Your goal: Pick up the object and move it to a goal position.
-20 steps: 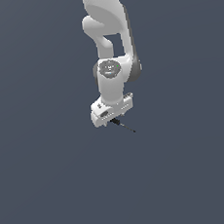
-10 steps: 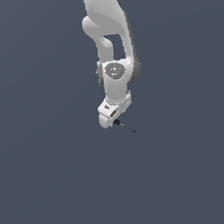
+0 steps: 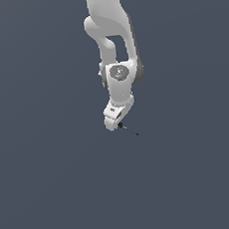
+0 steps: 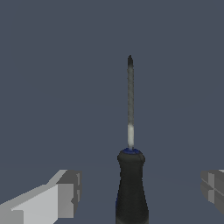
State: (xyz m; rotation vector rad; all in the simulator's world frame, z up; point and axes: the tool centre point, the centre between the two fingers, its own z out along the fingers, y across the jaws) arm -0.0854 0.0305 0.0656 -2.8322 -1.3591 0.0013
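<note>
The object [image 3: 128, 130] is a tiny black screwdriver-like rod lying on the grey floor, its thick end under the gripper and its fine tip pointing to the exterior view's right. In the wrist view it [image 4: 130, 183] shows a black handle and a thin shaft. My white gripper [image 3: 114, 121] hangs straight down over the handle end. In the wrist view the gripper [image 4: 140, 192] is open, with its fingers [image 4: 65, 192] wide apart on either side of the handle and not touching it.
A plain dark grey floor [image 3: 53, 183] fills both views. The white arm [image 3: 110, 32] rises above the gripper to the top of the exterior view.
The hand has turned about its vertical axis, so it looks narrower in the exterior view, and it has sunk slightly toward the object. The object has not moved.
</note>
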